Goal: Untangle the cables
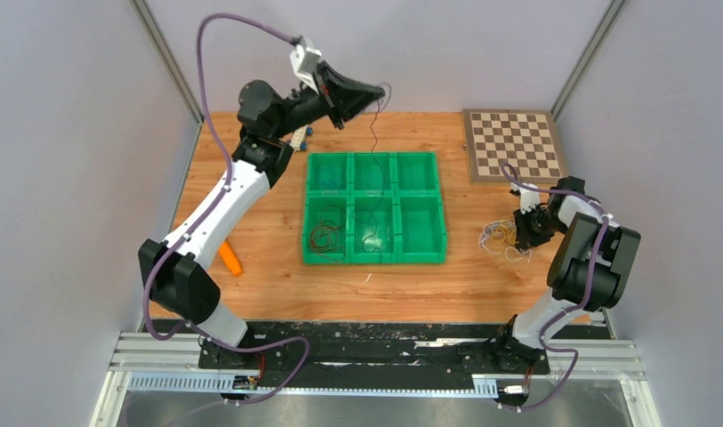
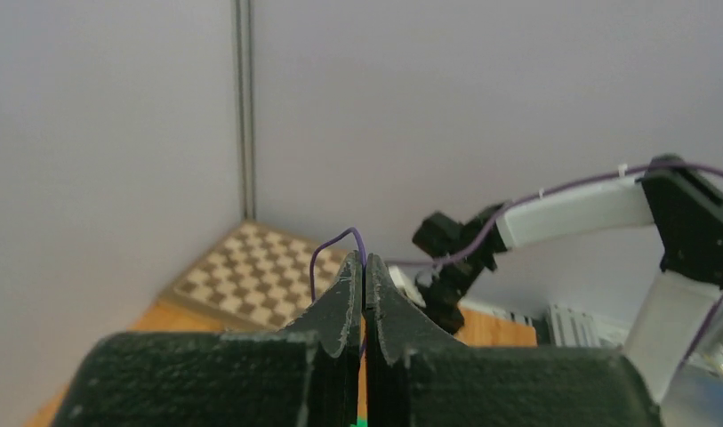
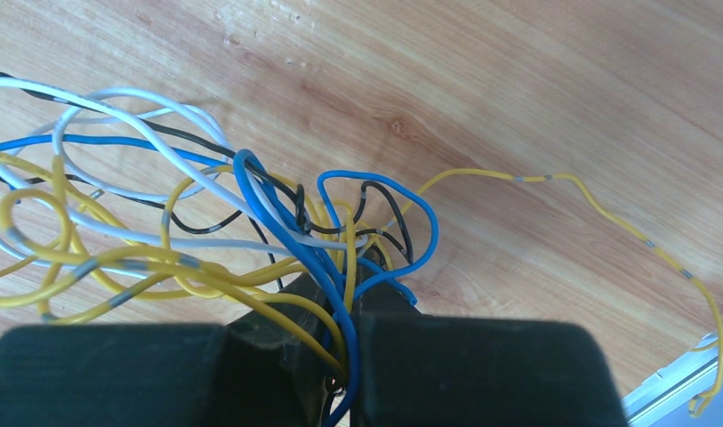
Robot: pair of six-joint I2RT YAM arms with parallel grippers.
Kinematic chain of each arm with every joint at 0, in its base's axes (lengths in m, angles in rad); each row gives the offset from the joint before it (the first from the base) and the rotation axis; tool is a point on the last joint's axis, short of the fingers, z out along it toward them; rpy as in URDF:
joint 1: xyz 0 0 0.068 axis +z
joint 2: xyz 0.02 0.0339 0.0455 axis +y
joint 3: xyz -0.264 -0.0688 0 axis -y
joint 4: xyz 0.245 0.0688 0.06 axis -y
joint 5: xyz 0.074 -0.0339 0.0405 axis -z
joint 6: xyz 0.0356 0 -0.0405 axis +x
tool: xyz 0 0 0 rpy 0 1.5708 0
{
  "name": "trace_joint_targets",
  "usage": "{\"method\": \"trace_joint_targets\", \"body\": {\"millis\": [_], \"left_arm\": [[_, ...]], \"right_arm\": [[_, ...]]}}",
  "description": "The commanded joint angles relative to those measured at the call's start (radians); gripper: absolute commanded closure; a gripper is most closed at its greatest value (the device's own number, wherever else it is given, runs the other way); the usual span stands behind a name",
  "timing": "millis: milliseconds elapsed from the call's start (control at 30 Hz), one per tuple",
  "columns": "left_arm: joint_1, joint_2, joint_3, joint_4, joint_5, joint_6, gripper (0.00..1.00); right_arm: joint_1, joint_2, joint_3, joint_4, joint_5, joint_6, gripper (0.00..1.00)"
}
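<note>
Top external view, nearest row: an orange piece point(image 1: 230, 259) lies on the table point(image 1: 464, 294), just beside the lower link of the left arm point(image 1: 224, 200).

To the right, the right gripper point(image 1: 520, 233) points down at the table and sits in the cables point(image 1: 497, 237). They form a loose tangle on the wood between the bin point(image 1: 442, 233) and the right arm point(image 1: 589, 258). Right wrist view:
- The fingers are pressed nearly together and pinch blue and yellow strands of the tangle.
- White, black, blue and yellow loops spread over the wood to the left.
- One yellow strand trails away to the right.

Centre: the green bin has six compartments in two rows. A red wire point(image 1: 325, 236) lies coiled in the front left compartment. A black wire point(image 1: 370, 238) lies in the front middle one.

Far side: the left gripper point(image 1: 375, 92) is raised above the rear edge of the bin. Left wrist view: its fingers are pressed together on a purple wire point(image 2: 354, 231), which arches out above the tips. From above, this wire hangs from the tips over the rear middle compartment. Whether it touches the bin cannot be told.

Far right corner: a chessboard point(image 1: 516, 144) lies flat on the table, just behind the right gripper.
</note>
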Motion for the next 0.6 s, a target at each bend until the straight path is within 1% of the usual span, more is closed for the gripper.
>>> {"method": "trace_joint_targets", "body": {"millis": [0,33,167,267,333,367,400,433,467,500,567], "left_arm": [[-0.016,-0.086,-0.182,0.021,0.064,0.034,1.00],[-0.018,-0.095,-0.249,0.027,0.070,0.030,1.00],[-0.049,-0.157,-0.436,0.020,0.079,0.051,1.00],[-0.062,-0.188,-0.543,-0.001,0.062,0.091,1.00],[-0.063,-0.203,-0.632,-0.054,0.050,0.142,1.00],[-0.065,-0.209,-0.648,-0.073,0.049,0.208,1.00],[-0.068,-0.219,-0.671,-0.141,0.041,0.250,1.00],[-0.081,-0.222,-0.673,-0.188,0.030,0.357,1.00],[-0.088,-0.220,-0.677,-0.277,0.011,0.409,1.00],[-0.101,-0.214,-0.680,-0.308,0.003,0.499,1.00],[-0.117,-0.192,-0.691,-0.368,-0.019,0.573,1.00]], "right_arm": [[0.003,0.014,0.008,0.014,-0.020,-0.009,0.93],[0.003,0.013,0.008,0.014,-0.020,-0.009,0.93],[0.003,0.015,0.006,0.014,-0.019,-0.009,0.93],[0.003,0.015,0.007,0.015,-0.020,-0.008,0.93],[0.003,0.011,0.004,0.014,-0.018,-0.010,0.93],[0.004,0.009,0.001,0.014,-0.016,-0.011,0.93],[0.003,0.005,-0.002,0.014,-0.013,-0.014,0.93],[0.003,0.004,-0.005,0.014,-0.012,-0.017,0.93],[0.004,0.003,-0.008,0.014,-0.012,-0.018,0.93],[0.003,0.003,-0.009,0.014,-0.011,-0.019,0.93],[0.003,0.004,-0.010,0.014,-0.014,-0.016,0.93]]}}
